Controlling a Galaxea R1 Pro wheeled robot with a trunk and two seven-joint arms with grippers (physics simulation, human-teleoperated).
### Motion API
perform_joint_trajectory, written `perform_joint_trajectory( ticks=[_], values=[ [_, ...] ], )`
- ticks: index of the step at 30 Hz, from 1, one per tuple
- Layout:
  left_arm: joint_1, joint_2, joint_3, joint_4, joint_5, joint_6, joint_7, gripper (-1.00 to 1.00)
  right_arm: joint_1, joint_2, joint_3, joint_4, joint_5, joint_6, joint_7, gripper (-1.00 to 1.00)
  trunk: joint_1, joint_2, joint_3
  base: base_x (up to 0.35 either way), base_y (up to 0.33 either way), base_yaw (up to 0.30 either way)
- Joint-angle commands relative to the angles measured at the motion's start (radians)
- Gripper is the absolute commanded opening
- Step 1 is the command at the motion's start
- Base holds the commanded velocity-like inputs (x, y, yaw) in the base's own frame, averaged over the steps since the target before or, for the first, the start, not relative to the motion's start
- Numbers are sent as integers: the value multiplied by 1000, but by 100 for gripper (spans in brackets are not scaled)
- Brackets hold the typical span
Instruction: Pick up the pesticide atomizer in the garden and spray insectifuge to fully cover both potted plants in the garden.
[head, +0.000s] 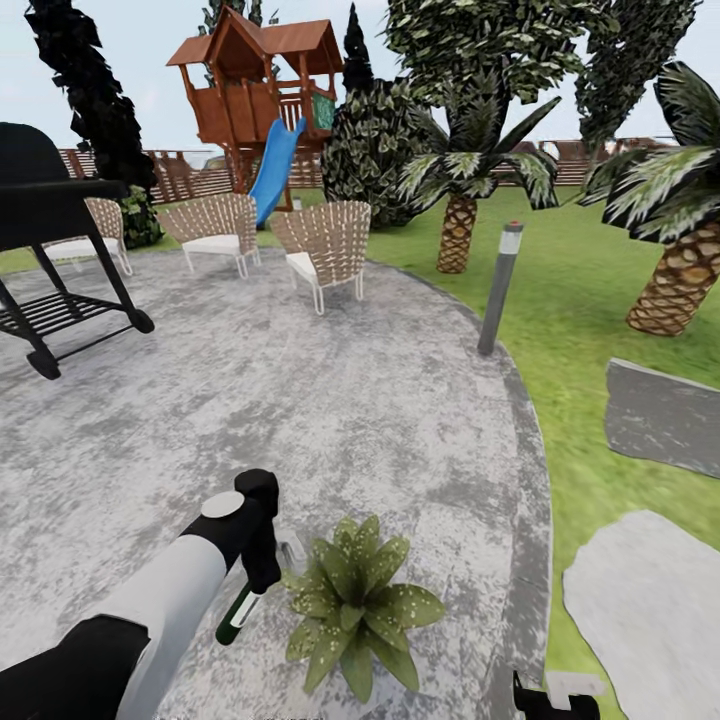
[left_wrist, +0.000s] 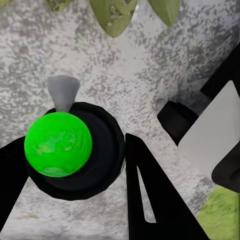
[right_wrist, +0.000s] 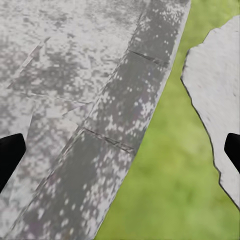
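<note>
On the round grey stone patio (head: 330, 400) lies one potted plant (head: 355, 600), a low rosette of speckled green leaves. Just left of it my left gripper (head: 262, 570) is shut on the pesticide atomizer (head: 238, 612), a slim dark green bottle with a white band, tilted over the stone. In the left wrist view the atomizer (left_wrist: 58, 144) shows end-on as a bright green round shape in a dark ring between the black fingers (left_wrist: 155, 200), with leaf tips (left_wrist: 115, 12) beyond. My right gripper (head: 555, 700) hangs low by the patio edge, and its fingertips (right_wrist: 10, 155) stand wide apart, open, with nothing between them.
A black grill (head: 50, 210) stands at the left. Wicker chairs (head: 325, 245) sit at the patio's far side, with a grey bollard light (head: 498, 290) on its right rim. Palms (head: 680, 270), lawn and stepping stones (head: 650, 610) lie to the right; a wooden playhouse with a blue slide (head: 275, 170) stands behind.
</note>
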Motion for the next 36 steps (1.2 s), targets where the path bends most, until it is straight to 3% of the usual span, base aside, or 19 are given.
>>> perform_joint_trajectory(
  ticks=[1, 13, 29, 32, 36],
  values=[
    [0, -1, -2, 0, -6, 11, -7, -100, -1, 0, -5, 1, 11, -3, -5, 100, 0, 0, -1, 0, 0, 277],
    [0, -8, -3, -3, -5, 12, -9, -100, -1, 0, -5, 1, 11, -3, -5, 100, 0, 0, -1, 139, -122, 52],
    [3, -6, -1, -1, -6, 12, -9, -100, -1, 1, -5, 1, 11, -3, -5, 100, 0, 0, -1, -92, -99, 173],
    [41, -6, -4, 0, -4, 12, 25, -100, -1, 1, -5, 1, 11, -3, -5, 100, 0, 0, -1, 0, 0, 10],
    [50, -10, 4, -10, 7, 12, 47, -100, -1, 0, -5, 1, 11, -3, -5, 100, 0, 0, -1, 0, 0, 1]
  ],
)
